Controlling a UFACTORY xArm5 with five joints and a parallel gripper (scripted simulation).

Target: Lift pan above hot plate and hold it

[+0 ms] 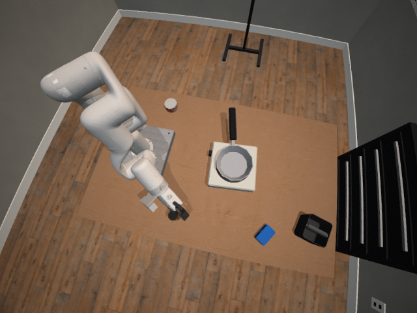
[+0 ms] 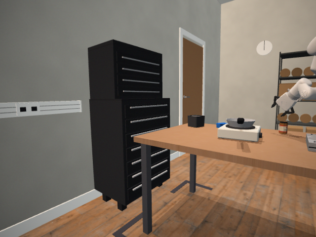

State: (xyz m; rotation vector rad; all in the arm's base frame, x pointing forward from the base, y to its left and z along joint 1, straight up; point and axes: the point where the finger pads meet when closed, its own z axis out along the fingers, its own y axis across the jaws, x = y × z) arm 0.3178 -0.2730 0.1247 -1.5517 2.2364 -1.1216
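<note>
A grey pan (image 1: 233, 163) sits on a white hot plate near the middle of the table. Its black handle (image 1: 232, 124) points toward the far side. In the exterior view the pan (image 2: 240, 123) rests on the hot plate (image 2: 239, 132), with the handle end facing the camera. My gripper (image 1: 178, 210) is open and empty. It hangs in the air to the left of the hot plate, well apart from the pan. It shows above the table in the exterior view (image 2: 282, 104).
A small jar (image 1: 171, 104) stands at the far left of the table. A blue block (image 1: 264, 234) and a black box (image 1: 313, 229) lie at the near right. A black drawer cabinet (image 1: 380, 195) stands beside the table. The arm's grey base plate (image 1: 158, 145) lies at the left.
</note>
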